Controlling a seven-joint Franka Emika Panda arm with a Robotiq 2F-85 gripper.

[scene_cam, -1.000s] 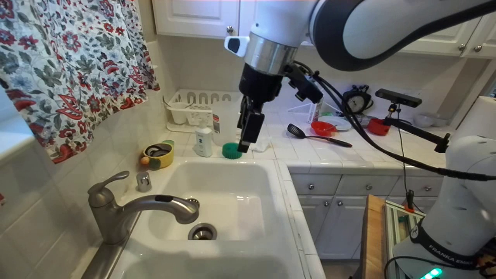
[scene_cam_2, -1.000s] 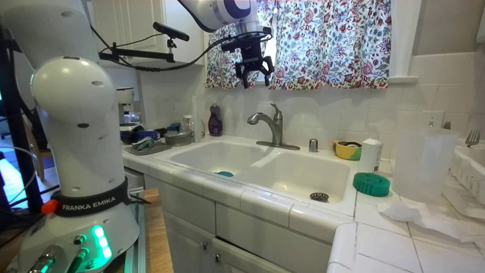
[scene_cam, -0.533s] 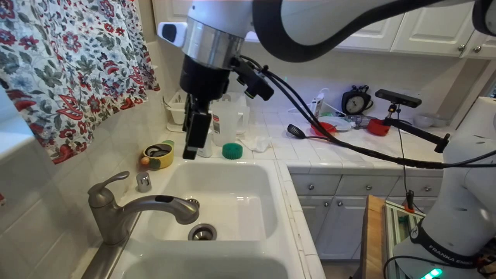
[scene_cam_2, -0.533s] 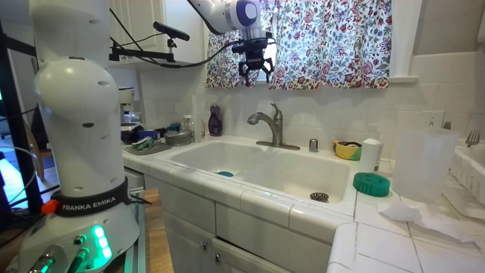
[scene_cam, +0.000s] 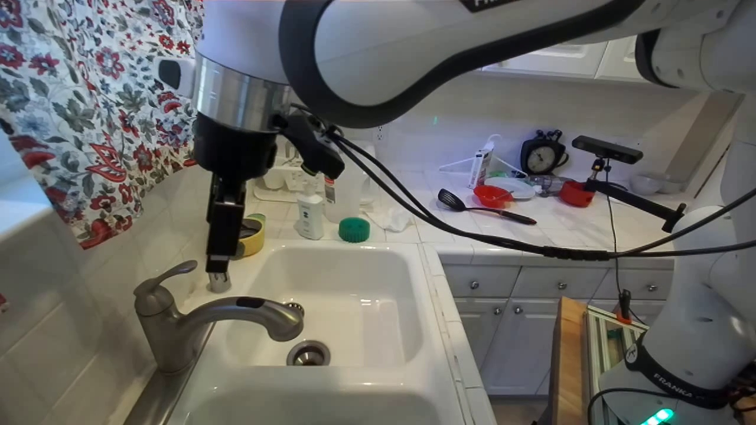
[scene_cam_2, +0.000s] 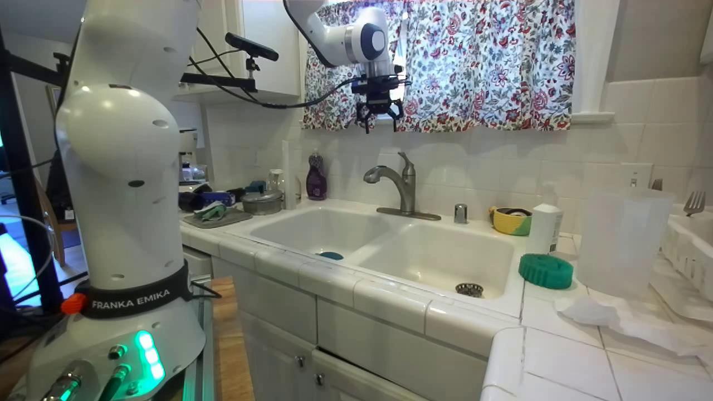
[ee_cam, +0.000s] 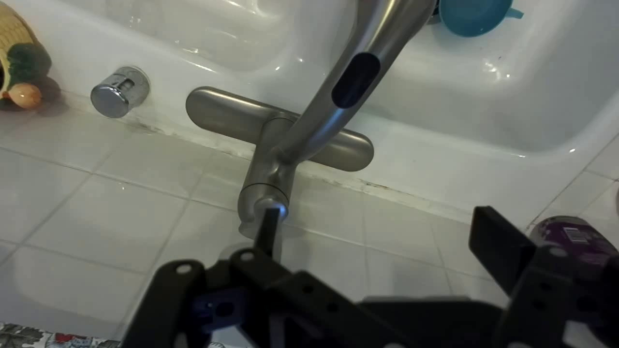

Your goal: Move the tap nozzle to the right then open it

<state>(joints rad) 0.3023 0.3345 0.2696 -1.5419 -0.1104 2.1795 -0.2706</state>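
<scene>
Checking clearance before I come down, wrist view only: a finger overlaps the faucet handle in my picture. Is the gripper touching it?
Observer: No. In an exterior view a gap shows between the gripper and the faucet handle lower down.
Operator: Good. The spout runs out of the top of my frame. Any water at its end?
Observer: None that shows. In both exterior views no stream falls from it.
Operator: And past the yellow container at my left edge?
Observer: A white bottle stands upright there, seen only in the two exterior views.
</scene>
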